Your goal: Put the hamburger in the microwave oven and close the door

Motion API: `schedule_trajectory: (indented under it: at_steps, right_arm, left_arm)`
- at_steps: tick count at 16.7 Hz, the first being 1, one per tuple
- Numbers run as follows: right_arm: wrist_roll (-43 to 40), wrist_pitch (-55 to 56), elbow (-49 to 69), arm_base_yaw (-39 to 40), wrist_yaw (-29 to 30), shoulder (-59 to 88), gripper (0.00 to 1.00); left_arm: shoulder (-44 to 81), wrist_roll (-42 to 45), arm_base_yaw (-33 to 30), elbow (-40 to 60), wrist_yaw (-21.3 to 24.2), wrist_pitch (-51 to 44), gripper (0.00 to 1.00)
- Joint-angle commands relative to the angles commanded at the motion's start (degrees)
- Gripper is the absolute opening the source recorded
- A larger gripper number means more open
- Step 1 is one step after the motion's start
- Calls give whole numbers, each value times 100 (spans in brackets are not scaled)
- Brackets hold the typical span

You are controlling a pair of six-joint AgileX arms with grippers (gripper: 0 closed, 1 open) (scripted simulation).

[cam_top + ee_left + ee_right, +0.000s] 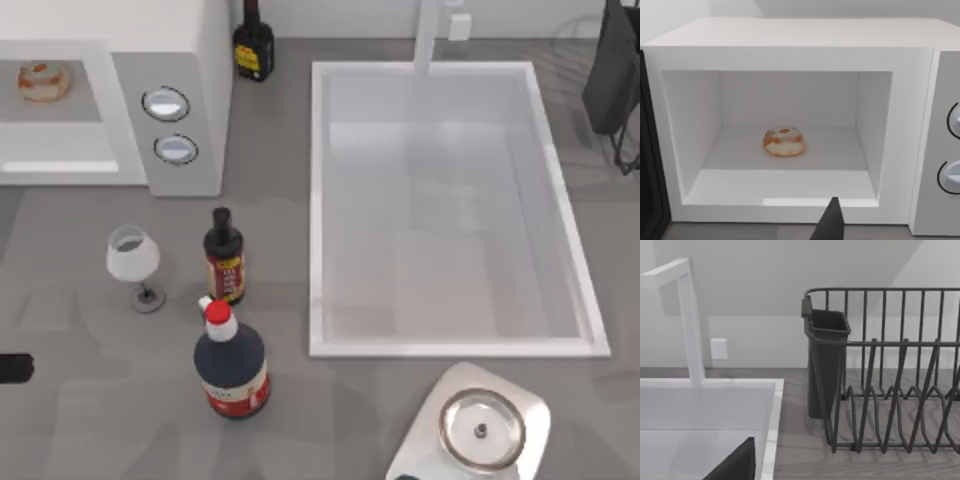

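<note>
- While the door point(649, 165) is standing swung open as a dark panel at the cavity's side, the hamburger point(43, 80) is sitting inside the microwave oven point(200, 60) at the table's far left, resting on the cavity floor near the middle and touching no wall.
- The left gripper point(830, 222) is hovering just in front of the oven's opening, apart from the hamburger; I cannot tell whether this claw is wide or narrow.
- A wine glass point(133, 258) is standing upright in front of the oven, with a slim sauce bottle point(224, 258) just beside it and a round red-capped bottle point(230, 365) nearer the front edge.
- A black bottle point(253, 45) is standing at the back, between the oven and the sink point(318, 200).
- The right gripper point(737, 465) is hanging in front of the sink and a dark dish rack point(880, 390); its claw state cannot be told either.
</note>
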Motion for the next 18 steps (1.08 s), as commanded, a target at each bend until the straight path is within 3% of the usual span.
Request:
schedule_trajectory:
  at_steps: [4, 5, 14, 18]
  right_arm:
    - [0, 0, 0, 0, 0, 0, 100]
    - [0, 0, 0, 0, 0, 0, 100]
    - [0, 0, 0, 0, 0, 0, 100]
    - [0, 0, 0, 0, 0, 0, 100]
  left_arm:
    - [0, 0, 0, 0, 0, 0, 2]
    - [0, 0, 0, 0, 0, 0, 0]
    - [-3, 0, 19, 3, 12, -9, 0]
    - [-141, 1, 489, 66, 408, -204, 0]
